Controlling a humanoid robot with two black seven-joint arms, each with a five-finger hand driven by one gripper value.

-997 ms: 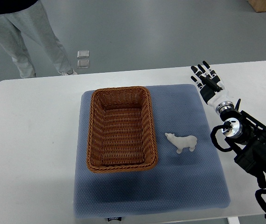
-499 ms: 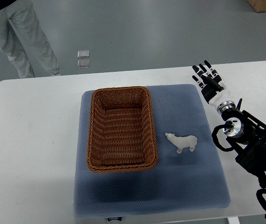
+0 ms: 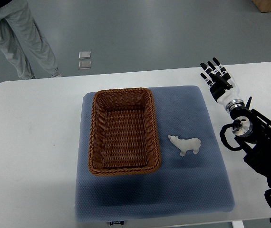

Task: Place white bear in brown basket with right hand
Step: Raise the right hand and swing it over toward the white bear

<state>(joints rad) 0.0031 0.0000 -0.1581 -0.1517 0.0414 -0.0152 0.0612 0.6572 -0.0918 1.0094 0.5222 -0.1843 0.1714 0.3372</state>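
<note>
The right hand (image 3: 217, 80) has shifted slightly rightward, fingers spread and empty; the white bear (image 3: 186, 144) lies nearer-left of it, beside the brown basket (image 3: 123, 131).

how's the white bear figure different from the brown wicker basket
The small white bear figure is smooth and solid, while the brown woven wicker basket is ribbed and hollow, with nothing inside. The bear is far smaller than the basket. The bear's body runs across the picture, while the basket's long side runs away from the robot. Both rest on the blue-grey mat, side by side and apart.
</note>
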